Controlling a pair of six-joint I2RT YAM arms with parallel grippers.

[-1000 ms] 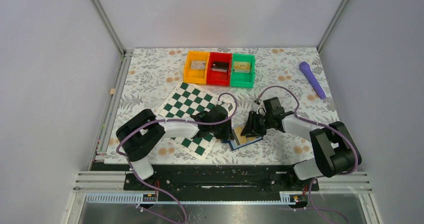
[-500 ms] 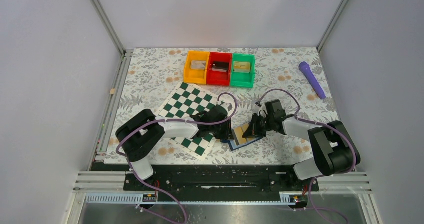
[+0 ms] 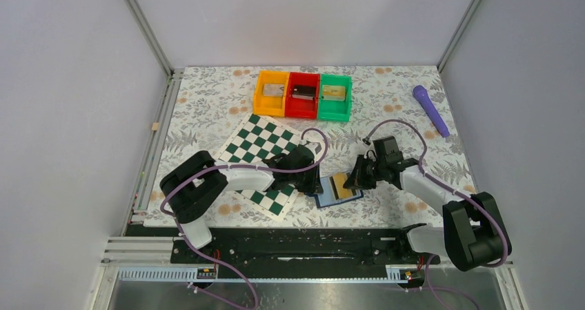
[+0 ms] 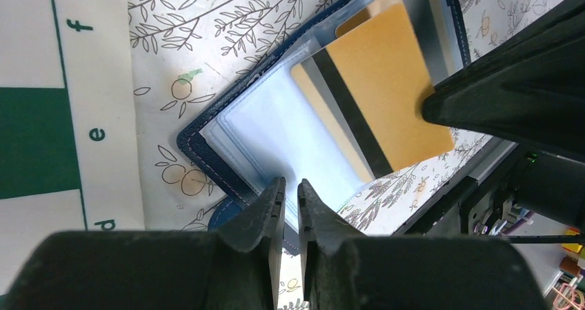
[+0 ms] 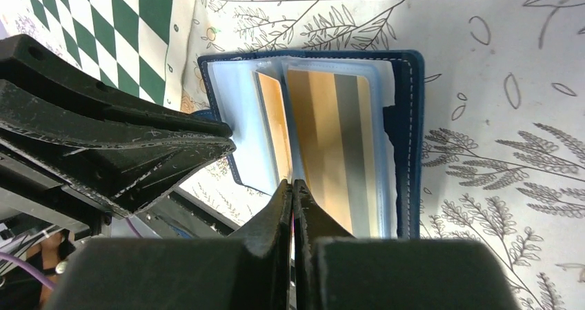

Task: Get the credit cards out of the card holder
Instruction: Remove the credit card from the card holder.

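The blue card holder [image 3: 323, 201] lies open on the flowered cloth, right of the chessboard. My left gripper [image 3: 316, 184] is shut on its left edge; in the left wrist view the dark blue rim [image 4: 207, 151] and clear sleeve run in between the jaws [image 4: 290, 189]. A tan-gold credit card [image 3: 339, 186] with a dark stripe sticks partly out of a pocket [image 4: 386, 96]. My right gripper [image 3: 350, 181] is shut on that card's edge [image 5: 292, 186]. A second gold card [image 5: 272, 123] lies flat in the neighbouring sleeve, inside the holder [image 5: 410, 137].
A green-and-white chessboard [image 3: 259, 148] lies under the left arm. Orange [image 3: 271, 92], red [image 3: 302, 92] and green [image 3: 334, 96] bins stand in a row at the back, each with something inside. A purple stick-shaped object [image 3: 431, 110] rests at the far right.
My right gripper closed on the card and has drawn back to the right, sliding the striped card farther out of the pocket. The left arm has stayed in place.
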